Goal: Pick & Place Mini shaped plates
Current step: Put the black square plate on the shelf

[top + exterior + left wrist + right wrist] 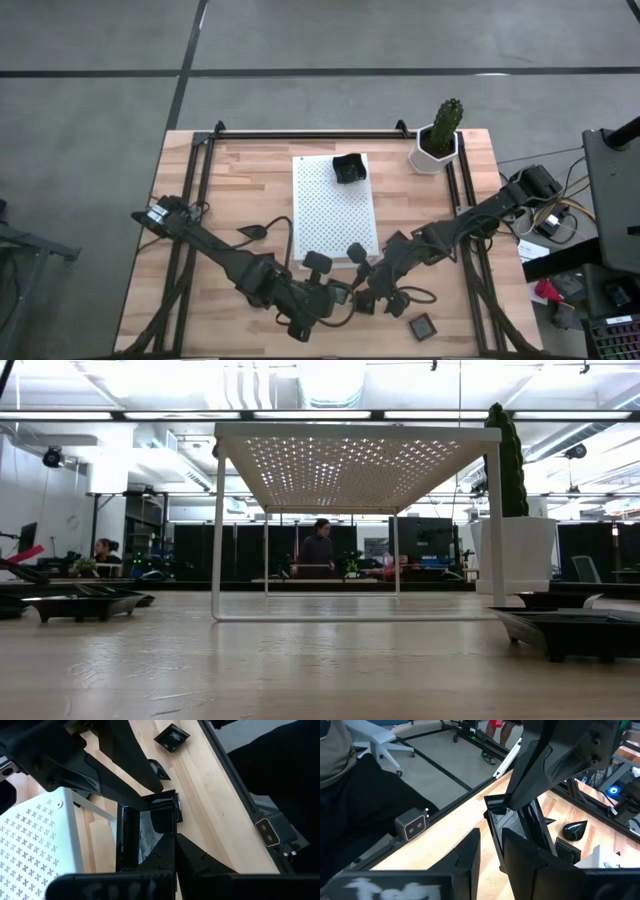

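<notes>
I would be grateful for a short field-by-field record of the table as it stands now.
left gripper: near table edge, shut on glossy black square plate, held on edge
right gripper: at the same plate, facing the left gripper
white perforated board: table centre, small dark square dish on its far end
loose plates: dark teardrop plate left of board; dark square plate at near edge
white hexagonal cactus pot: far right corner

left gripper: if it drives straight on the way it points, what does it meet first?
The right gripper, judging by the left wrist view. It sits directly ahead, at the far edge of the square mini plate that the left gripper holds. Depth is hard to judge, but they look almost touching.
</notes>
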`<action>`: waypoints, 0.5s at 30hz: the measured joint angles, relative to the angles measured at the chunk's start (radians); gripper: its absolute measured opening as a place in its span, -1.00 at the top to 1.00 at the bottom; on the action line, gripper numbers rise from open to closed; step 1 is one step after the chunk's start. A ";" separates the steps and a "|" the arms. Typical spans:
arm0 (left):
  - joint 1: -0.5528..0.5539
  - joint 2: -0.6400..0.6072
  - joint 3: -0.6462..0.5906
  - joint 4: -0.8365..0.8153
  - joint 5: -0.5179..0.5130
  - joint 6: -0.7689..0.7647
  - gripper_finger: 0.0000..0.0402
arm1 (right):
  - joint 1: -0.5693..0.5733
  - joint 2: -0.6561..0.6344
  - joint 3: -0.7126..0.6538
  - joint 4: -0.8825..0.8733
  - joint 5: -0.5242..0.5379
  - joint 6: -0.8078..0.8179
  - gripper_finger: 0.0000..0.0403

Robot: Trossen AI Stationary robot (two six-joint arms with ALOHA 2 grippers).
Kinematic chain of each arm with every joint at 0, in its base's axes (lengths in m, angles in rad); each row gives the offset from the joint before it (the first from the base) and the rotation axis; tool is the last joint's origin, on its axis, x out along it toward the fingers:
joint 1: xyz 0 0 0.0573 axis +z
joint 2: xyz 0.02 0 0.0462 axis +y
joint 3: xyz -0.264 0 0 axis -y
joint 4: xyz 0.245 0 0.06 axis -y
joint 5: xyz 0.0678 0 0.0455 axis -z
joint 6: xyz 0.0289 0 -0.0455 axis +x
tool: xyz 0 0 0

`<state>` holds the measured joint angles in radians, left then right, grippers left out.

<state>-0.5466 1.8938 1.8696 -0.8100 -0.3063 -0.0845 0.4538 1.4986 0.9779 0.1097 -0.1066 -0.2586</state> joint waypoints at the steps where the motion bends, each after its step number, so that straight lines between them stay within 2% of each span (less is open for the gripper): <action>1: 0.000 0.000 -0.002 0.002 0.000 0.000 1.00 | 0.000 0.000 0.000 0.000 0.000 -0.001 0.65; 15: 0.000 0.000 -0.006 0.033 -0.001 0.009 1.00 | 0.000 0.000 0.000 -0.001 0.001 -0.007 0.95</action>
<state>-0.5465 1.8938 1.8641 -0.7767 -0.3070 -0.0752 0.4541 1.4986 0.9780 0.1089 -0.1058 -0.2661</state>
